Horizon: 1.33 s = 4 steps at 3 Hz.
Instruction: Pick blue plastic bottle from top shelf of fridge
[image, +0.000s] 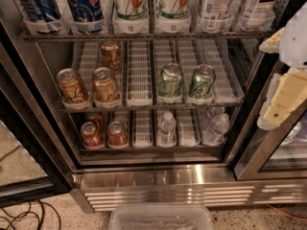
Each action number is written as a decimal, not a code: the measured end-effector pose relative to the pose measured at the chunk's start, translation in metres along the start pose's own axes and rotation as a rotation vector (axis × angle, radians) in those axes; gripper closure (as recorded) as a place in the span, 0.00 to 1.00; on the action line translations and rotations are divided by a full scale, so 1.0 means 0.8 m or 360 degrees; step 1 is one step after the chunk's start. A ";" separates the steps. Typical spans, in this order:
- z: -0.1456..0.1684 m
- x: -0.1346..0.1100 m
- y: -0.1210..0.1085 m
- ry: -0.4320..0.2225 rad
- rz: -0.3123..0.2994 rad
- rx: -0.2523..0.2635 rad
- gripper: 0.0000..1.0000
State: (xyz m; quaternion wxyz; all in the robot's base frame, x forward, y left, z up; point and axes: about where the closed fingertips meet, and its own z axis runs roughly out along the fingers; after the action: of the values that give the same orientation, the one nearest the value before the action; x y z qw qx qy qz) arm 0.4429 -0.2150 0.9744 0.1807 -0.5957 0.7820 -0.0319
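The fridge (168,181) stands open in front of me. Its top shelf (144,35) holds tall bottles in white lane trays. Two bottles with pale blue-and-white labels (216,4) stand at the right of that shelf. Only their lower parts show, and the caps are out of view. Two dark blue cola bottles (84,4) stand at the left and two 7UP bottles (132,4) in the middle. My gripper (288,87), cream and white, is at the right edge of the view, in front of the door frame, below and to the right of the pale-labelled bottles and holding nothing that I can see.
The middle shelf holds gold cans (105,83) at the left and green cans (170,80) at the right. The bottom shelf holds red cans (91,133) and small water bottles (166,128). A clear plastic bin (160,217) sits on the floor. Cables (24,217) lie at the lower left.
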 end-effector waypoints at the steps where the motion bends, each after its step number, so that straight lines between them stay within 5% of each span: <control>1: 0.014 -0.013 0.009 -0.0104 0.0017 0.0090 0.00; 4: 0.088 -0.056 0.042 -0.0545 0.0149 0.0436 0.00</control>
State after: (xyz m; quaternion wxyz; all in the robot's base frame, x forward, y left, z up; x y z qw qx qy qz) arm 0.4445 -0.1516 0.9102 0.3913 -0.5254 0.7550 -0.0278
